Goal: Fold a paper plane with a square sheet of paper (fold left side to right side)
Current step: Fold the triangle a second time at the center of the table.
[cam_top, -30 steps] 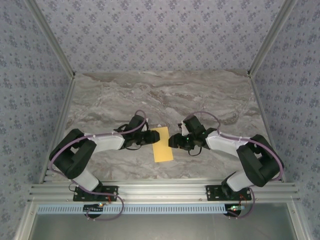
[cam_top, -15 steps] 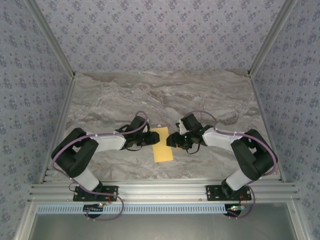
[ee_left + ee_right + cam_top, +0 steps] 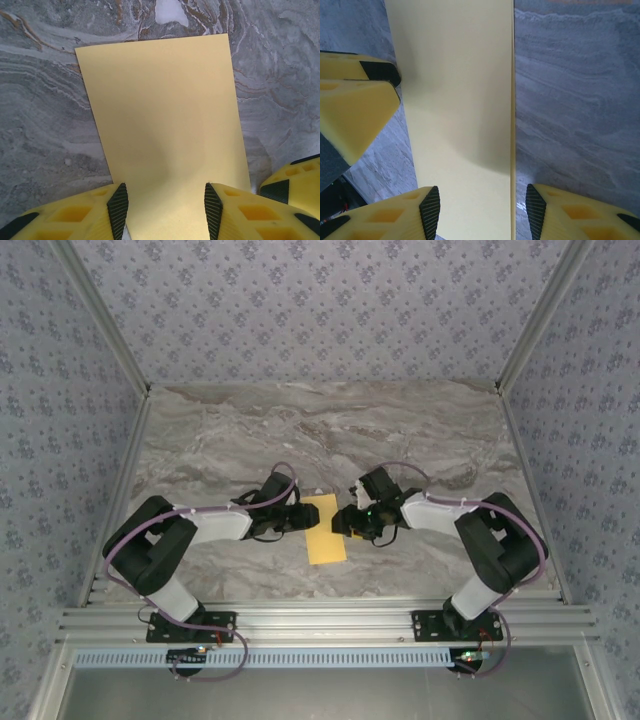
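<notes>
Starting at the fingertips: the left gripper (image 3: 165,212) has its two yellow fingers (image 3: 85,217) standing apart, black pads (image 3: 118,210) facing each other across a middling gap. Nothing is pinched there, and the yellow sheet of paper (image 3: 160,120) simply lies flat underneath and runs out ahead of the gap. Same story on the other side, folks: the right gripper (image 3: 482,212) has its fingers parted about as far, holding nothing, with the paper stretching flat below and between the pads. Whether either set of tips actually presses down on the sheet, I can't tell. Along the paper's long edge in the right wrist view there's a thin double line, like two layers lying one on the other. Pulling back to the overhead view, the paper reads as an upright rectangle, longer than it is wide and a touch tilted. It lies on the grey marbled table (image 3: 300,430), a little nearer the arms than the table's middle. The two grippers close in on it from either side, left at its left long edge, right at its right long edge, both toward the far half of the sheet. Their noses point at each other across it, with the arms bent back toward their bases at the near rail.
</notes>
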You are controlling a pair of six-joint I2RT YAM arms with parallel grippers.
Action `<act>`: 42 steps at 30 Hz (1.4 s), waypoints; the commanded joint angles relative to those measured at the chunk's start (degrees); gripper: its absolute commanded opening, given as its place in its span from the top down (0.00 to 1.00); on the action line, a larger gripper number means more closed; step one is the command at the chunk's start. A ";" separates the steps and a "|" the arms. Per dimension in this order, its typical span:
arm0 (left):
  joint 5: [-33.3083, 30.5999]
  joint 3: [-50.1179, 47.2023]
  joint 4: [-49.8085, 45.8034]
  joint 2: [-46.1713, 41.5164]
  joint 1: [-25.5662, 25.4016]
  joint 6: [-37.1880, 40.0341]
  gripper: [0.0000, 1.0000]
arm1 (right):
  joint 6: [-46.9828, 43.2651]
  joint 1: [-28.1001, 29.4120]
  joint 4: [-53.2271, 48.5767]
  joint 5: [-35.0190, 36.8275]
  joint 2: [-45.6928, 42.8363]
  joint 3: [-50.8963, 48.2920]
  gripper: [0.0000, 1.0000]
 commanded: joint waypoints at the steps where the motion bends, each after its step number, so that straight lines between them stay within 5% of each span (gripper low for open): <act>1: -0.71 0.59 -3.66 0.71 -0.49 0.84 0.53 | 0.72 0.55 -1.50 -0.98 1.33 2.07 0.47; 22: -0.81 0.63 -3.96 -2.65 -0.56 1.74 0.52 | 4.05 2.11 2.70 -3.20 2.08 2.64 0.47; 32: -5.73 -3.24 -6.44 -19.61 -0.93 6.40 0.36 | 6.53 0.82 6.04 -6.37 1.36 2.05 0.48; 42: -21.53 -12.73 -11.71 -38.20 -19.13 7.55 0.28 | 6.75 -2.32 3.94 -10.25 2.91 7.69 0.50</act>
